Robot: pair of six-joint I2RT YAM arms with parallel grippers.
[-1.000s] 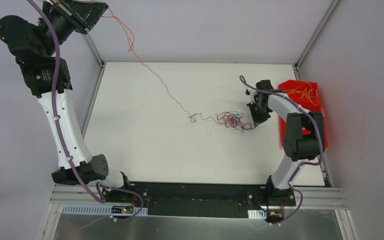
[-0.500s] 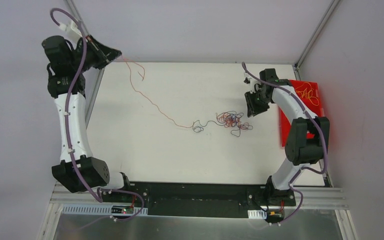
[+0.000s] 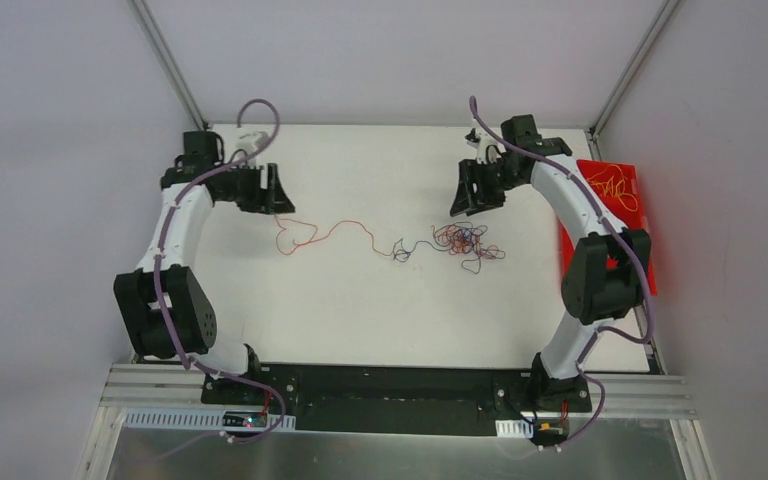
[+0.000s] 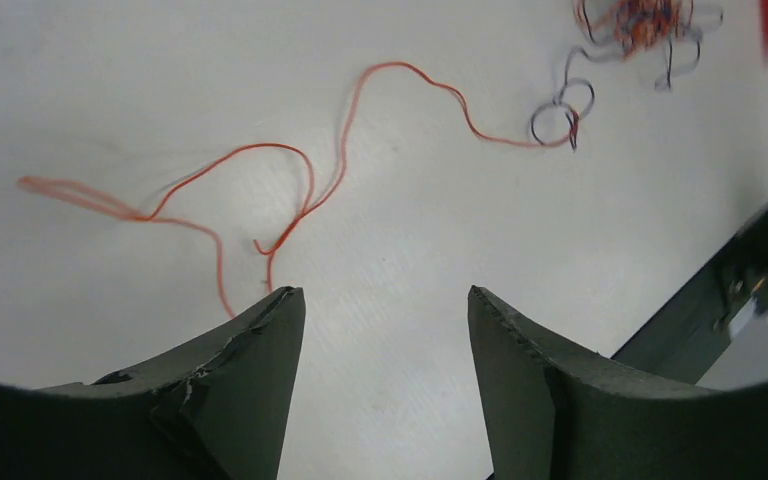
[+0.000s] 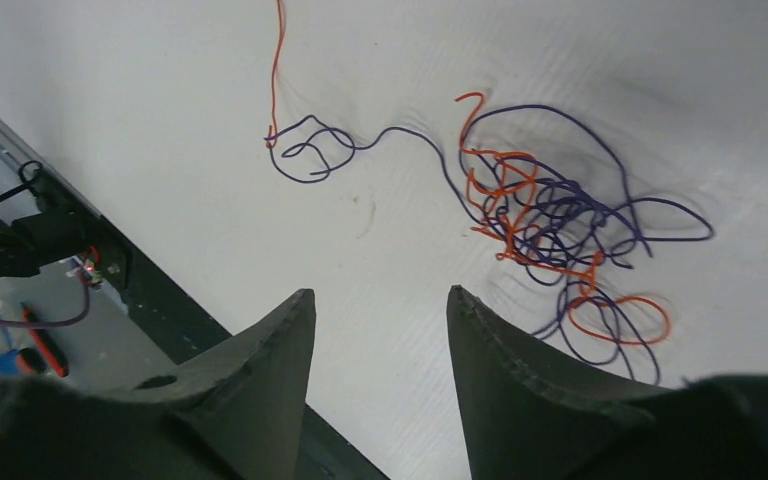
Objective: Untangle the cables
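**Operator:** When I froze the feed, my left gripper [image 4: 385, 295] hung well above the table [image 3: 360, 320], fingers spread and nothing between them.

**Colleague:** And the cables [image 3: 465, 240]?

**Operator:** Most lay bunched in a purple, orange and dark snarl near the table's middle, a bit to the right. One orange-red strand [image 4: 290, 190] trailed out to the left through a small dark loop [image 3: 402, 250] and curled on the surface right before my left fingers. Its near end ran up to one fingertip; I couldn't tell whether it touched.

**Colleague:** The other side?

**Operator:** My right gripper [image 5: 380, 292] was parted too, empty, poised just beyond the snarl's far edge. A red bin [image 3: 638, 235] at the right edge held yellow wires [image 3: 610, 185].
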